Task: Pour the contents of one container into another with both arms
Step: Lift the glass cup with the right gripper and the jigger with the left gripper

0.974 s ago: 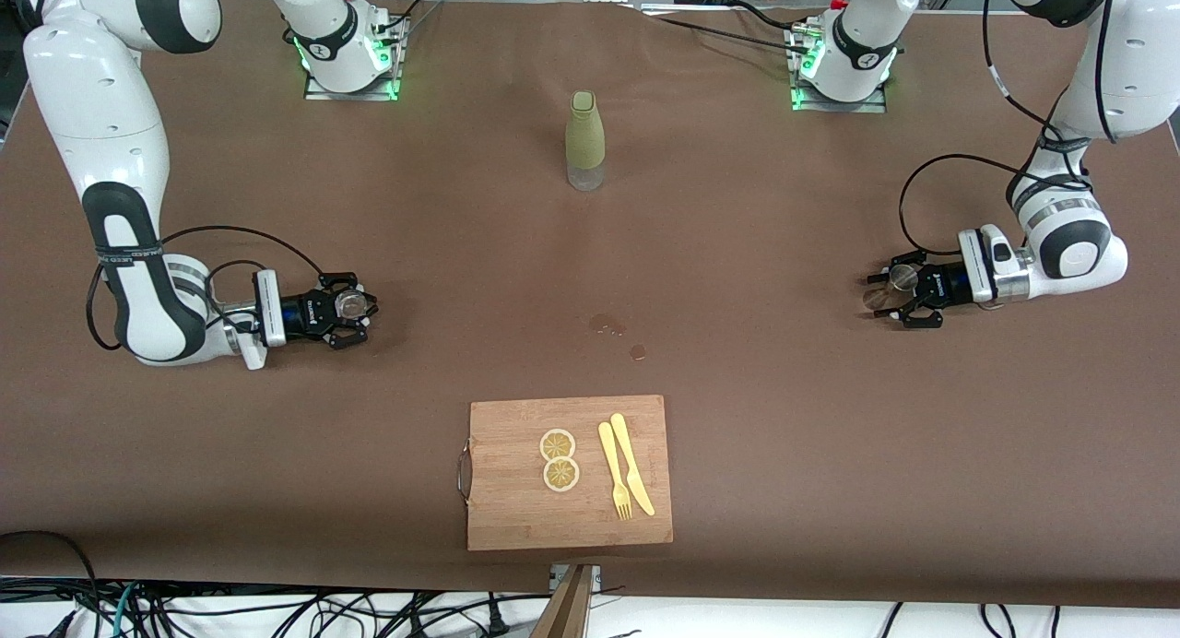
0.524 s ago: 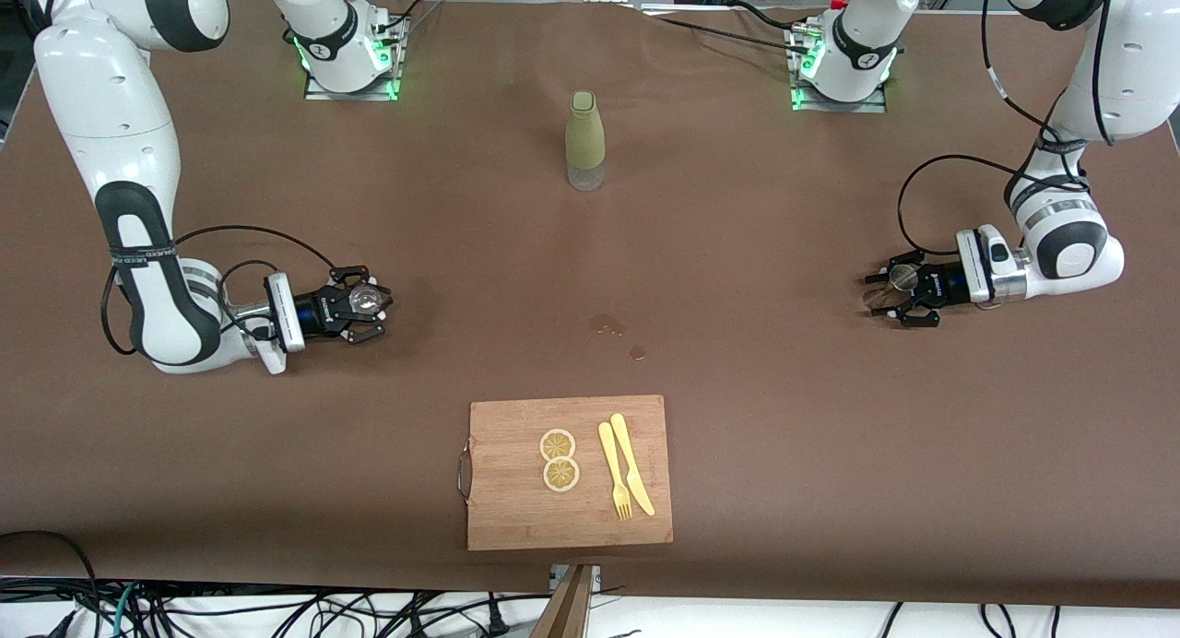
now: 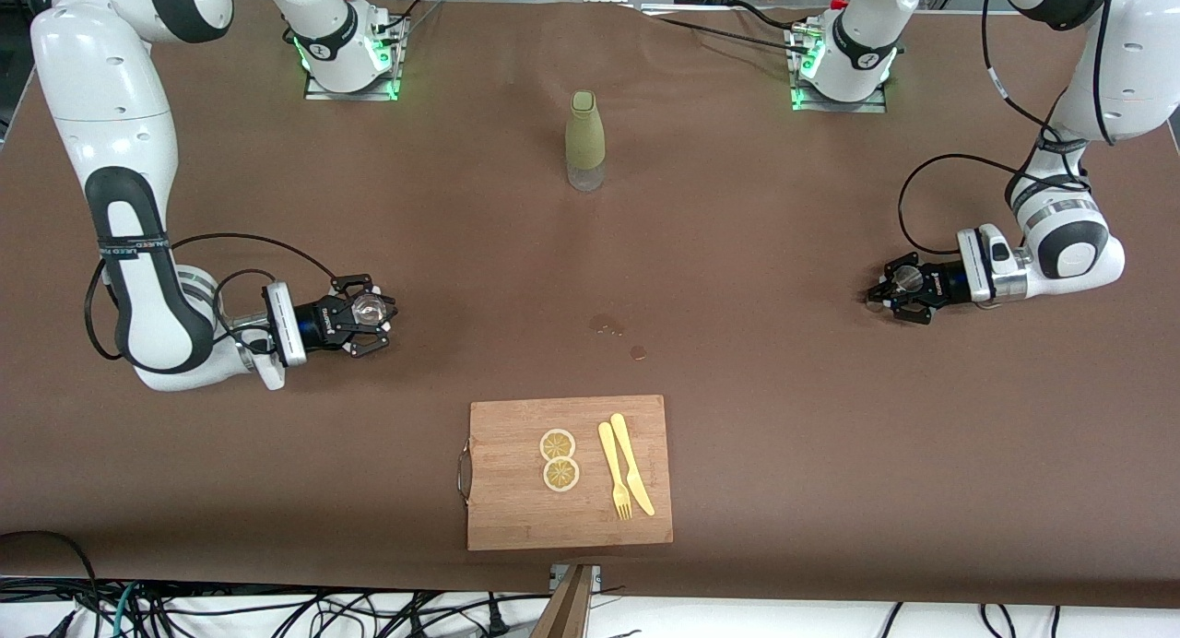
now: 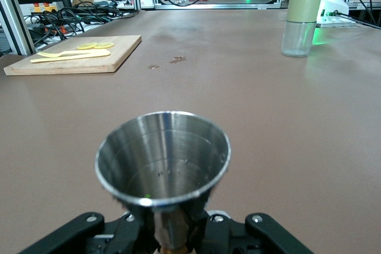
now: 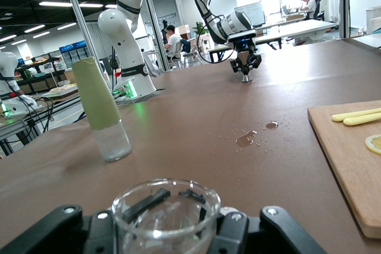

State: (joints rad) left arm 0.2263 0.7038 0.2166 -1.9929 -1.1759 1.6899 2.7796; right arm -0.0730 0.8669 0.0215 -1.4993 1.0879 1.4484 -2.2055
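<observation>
Separation between the two vessels governs the coming move: they sit well apart, at the two ends of the table. Left gripper (image 3: 892, 290), low over the left arm's end, has its fingers pinched on the stem of a metal cup (image 4: 162, 157), upright, mouth up. Right gripper (image 3: 371, 313), raised over the right arm's end, has its fingers closed around a clear glass (image 5: 166, 213), also upright. Each vessel sits between its own fingers. Judgement: both must converge mid-table, near the spilled drops (image 3: 608, 325), before any tilt.
</observation>
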